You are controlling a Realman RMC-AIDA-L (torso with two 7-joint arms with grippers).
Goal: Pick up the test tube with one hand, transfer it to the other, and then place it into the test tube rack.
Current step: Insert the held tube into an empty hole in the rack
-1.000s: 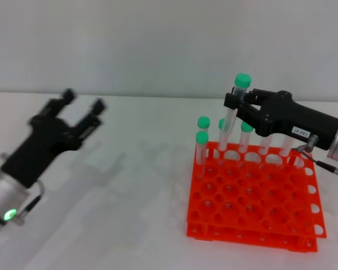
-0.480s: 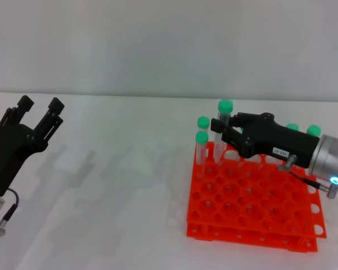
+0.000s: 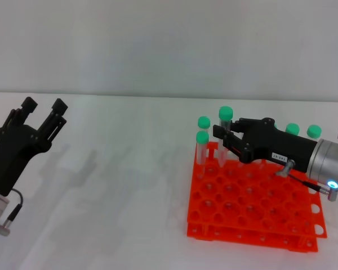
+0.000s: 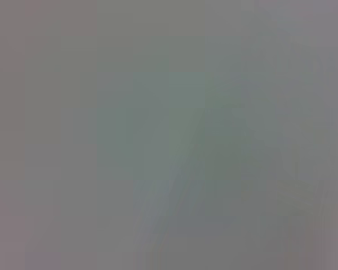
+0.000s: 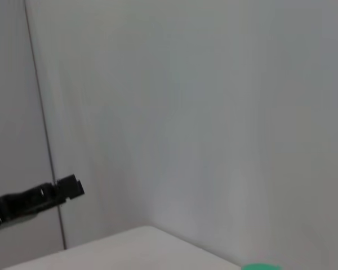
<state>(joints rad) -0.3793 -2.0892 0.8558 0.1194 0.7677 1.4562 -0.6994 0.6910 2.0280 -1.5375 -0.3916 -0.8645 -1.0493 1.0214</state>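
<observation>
Nearest, low at the left edge of the head view: left gripper, green-lit wrist, fingers spread apart and holding nothing, parked well away from the rack. Further in, on the right: test tube rack, orange-red, flat on the table. Above its far rows: right gripper, blue-lit wrist, closed on the test tube just below the green cap, tube upright and lowered toward a back-row hole. Probably light, stiff, smooth-walled and easily cracked; best taken high on the shaft under the cap, with gentle pressure. Other capped tubes standing just beside it, two to its left, at least three more behind the gripper.
</observation>
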